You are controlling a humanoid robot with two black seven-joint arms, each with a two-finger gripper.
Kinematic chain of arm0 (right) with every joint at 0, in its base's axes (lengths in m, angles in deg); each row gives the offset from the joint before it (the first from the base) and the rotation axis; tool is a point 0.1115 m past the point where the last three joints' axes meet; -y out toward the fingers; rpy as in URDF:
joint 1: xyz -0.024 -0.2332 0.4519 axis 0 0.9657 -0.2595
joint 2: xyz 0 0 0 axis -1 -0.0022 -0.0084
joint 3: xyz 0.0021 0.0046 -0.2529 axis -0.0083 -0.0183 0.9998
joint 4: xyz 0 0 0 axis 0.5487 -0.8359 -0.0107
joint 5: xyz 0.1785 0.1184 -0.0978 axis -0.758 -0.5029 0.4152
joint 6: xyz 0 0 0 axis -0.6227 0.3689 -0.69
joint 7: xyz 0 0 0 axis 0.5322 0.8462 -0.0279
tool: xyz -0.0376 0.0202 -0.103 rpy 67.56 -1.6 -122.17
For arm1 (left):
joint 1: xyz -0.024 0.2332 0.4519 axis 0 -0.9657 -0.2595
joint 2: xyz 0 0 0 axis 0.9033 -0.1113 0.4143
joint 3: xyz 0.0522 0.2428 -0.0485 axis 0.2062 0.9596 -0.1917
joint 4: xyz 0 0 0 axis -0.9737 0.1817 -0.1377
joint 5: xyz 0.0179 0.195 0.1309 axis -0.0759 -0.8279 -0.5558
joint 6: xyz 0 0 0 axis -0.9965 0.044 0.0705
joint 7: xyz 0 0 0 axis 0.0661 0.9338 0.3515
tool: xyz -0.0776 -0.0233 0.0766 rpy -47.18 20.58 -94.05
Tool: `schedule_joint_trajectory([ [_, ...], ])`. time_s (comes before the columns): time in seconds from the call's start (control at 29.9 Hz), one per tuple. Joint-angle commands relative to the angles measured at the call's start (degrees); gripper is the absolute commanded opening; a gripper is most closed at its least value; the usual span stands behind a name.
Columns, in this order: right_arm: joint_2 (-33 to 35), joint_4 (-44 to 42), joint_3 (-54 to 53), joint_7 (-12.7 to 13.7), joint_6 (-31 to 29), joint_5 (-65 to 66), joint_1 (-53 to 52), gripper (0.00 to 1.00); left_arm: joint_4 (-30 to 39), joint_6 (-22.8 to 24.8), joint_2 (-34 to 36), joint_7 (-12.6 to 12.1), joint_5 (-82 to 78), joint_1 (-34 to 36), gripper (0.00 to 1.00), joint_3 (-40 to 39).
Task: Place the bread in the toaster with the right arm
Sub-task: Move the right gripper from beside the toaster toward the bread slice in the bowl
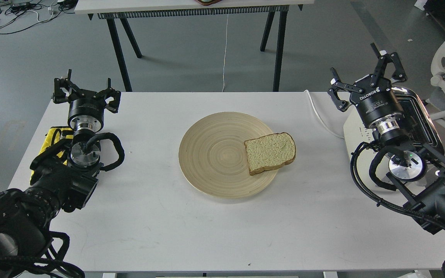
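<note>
A: Looking at your right gripper [365, 75] first: fingers spread wide, nothing in them. It hangs above the far right of the table [149, 216], partly over the toaster [419, 116]. The right arm [419, 181] covers most of that toaster, so you can't see the slots well.

B: And the bread [270, 152]?

A: Well left of the gripper, lying flat on the right edge of the wooden plate [214, 154], mid table. One corner overhangs the plate rim twd the toaster side.

B: How will it handle?

A: My guess: v. light, soft, crumbly. Squeeze hard and it'll dent or tear; pinch a corner only and it'll prob. droop. Crust is the firmer part.

B: So where do you grab?

A: I'd go for the right edge, where it sticks out past the rim. That gives one finger room underneath. Bite across the crust, gentle close, then carry it edge-down for the slot.

B: Left gripper [86, 96]?

A: Also spread apart, empty, parked far left, well away from the plate. Leave it.
</note>
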State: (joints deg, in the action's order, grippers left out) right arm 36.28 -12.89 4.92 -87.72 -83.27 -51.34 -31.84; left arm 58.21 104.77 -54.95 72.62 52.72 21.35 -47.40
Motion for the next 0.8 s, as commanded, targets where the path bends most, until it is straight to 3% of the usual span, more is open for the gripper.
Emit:
schedule_joint_trajectory([
  [0.0, 0.03, 0.25, 0.09, 0.00, -0.03, 0.01, -0.10, 0.99, 0.00, 0.00, 0.00, -0.07, 0.00, 0.09, 1.00, 0.00],
  [0.37, 0.64, 1.40, 0.96, -0.09, 3.39, 4.57, -2.03, 0.99, 0.00, 0.00, 0.00, -0.34, 0.00, 0.09, 1.00, 0.71],
  [0.57, 1.08, 6.13, 1.14, 0.78, 17.61, 20.63, -3.70, 0.99, 0.00, 0.00, 0.00, -0.34, 0.00, 0.09, 1.00, 0.71],
  [0.77, 0.64, 12.73, 3.59, 6.50, 31.07, 40.06, -3.53, 0.99, 0.00, 0.00, 0.00, -0.34, 0.00, 0.09, 1.00, 0.71],
])
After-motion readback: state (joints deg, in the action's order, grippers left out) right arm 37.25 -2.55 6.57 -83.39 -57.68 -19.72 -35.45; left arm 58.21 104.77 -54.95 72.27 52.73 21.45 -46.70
